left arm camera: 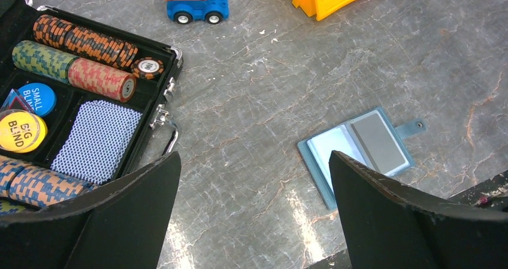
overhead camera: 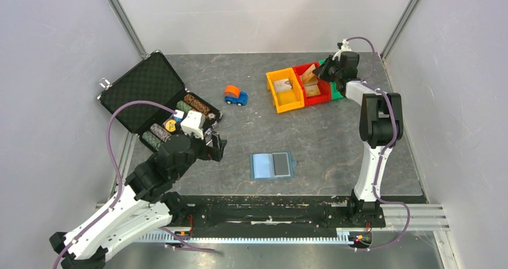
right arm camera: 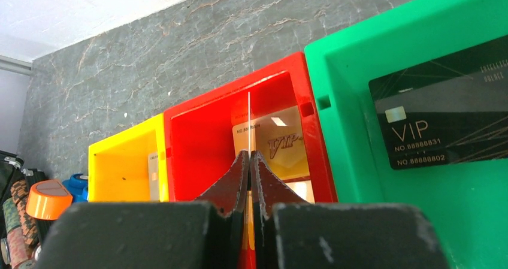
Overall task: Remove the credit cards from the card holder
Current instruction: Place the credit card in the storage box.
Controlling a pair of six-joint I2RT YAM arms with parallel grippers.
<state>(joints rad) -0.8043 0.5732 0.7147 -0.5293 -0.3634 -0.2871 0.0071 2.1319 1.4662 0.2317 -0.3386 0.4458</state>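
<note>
Two sets of fingers: right fingers (right arm camera: pixel 239 173) pinched shut on a thin card (right arm camera: pixel 248 119) over the red bin (right arm camera: pixel 197 131), far beyond the card holder (overhead camera: pixel 261 166); left fingers (left arm camera: pixel 120 221) spread wide, empty, left of it. It lies open on the table (left arm camera: pixel 269 89), grey card (left arm camera: pixel 377 142) inside.

A dark grey, rust-veined marbled tabletop (overhead camera: pixel 335 143) sits boxed in by pale walls (overhead camera: pixel 257 11), with metal struts (overhead camera: pixel 124 18) running up both back corners

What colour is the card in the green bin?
The card is black with pale VIP lettering; the right wrist view shows it best.
</note>
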